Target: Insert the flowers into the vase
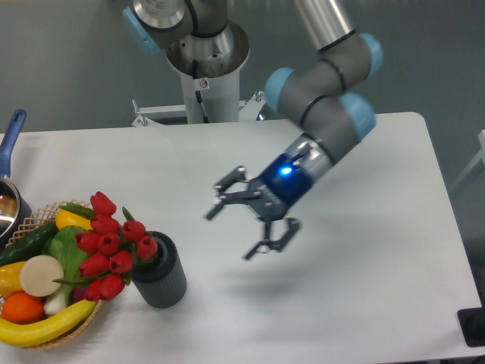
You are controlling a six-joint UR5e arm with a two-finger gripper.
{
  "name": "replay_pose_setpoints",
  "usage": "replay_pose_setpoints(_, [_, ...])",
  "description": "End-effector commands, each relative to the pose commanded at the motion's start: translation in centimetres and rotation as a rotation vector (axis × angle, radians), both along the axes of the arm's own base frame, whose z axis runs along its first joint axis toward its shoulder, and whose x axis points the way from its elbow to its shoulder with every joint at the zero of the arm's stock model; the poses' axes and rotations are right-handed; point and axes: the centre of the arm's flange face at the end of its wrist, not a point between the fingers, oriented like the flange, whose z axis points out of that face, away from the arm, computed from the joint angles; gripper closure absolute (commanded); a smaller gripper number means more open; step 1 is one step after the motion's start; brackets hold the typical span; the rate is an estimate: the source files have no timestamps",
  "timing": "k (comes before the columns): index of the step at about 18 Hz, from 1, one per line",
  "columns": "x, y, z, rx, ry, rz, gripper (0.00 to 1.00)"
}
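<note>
bench point(364, 303) noted white. end effector point(244, 224) seen spread wide, empty, well apart from vase point(161, 271). flowers point(112, 246) seated in vase mouth, leaning toward basket point(34, 221). bunch judged light, soft, top-heavy; best gripped at stems.

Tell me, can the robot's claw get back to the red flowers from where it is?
Probably yes. The gripper hangs open above bare table, and nothing stands between it and the flowers, which lean out of the vase toward the basket.
</note>
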Motion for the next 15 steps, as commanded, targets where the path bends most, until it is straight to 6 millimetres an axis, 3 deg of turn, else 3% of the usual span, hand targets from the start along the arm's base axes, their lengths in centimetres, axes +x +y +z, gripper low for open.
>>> replay_pose_setpoints(3, [-2.3, -2.7, -0.2, -0.058, 0.092, 0.039, 0.0])
replay_pose_setpoints(5, [-3.3, -4.0, 1.4, -0.122, 0.181, 0.067, 0.0])
replay_pose_setpoints(7, [-5.0, -7.1, 2.2, -0.176, 0.281, 0.094, 0.0])
replay_pose_setpoints(11, [-5.2, -10.7, 4.5, -0.366, 0.409, 0.156, 0.0])
replay_pose_setpoints(15, [-4.1, -13.8, 6.4, -0.576, 0.46, 0.221, 0.0])
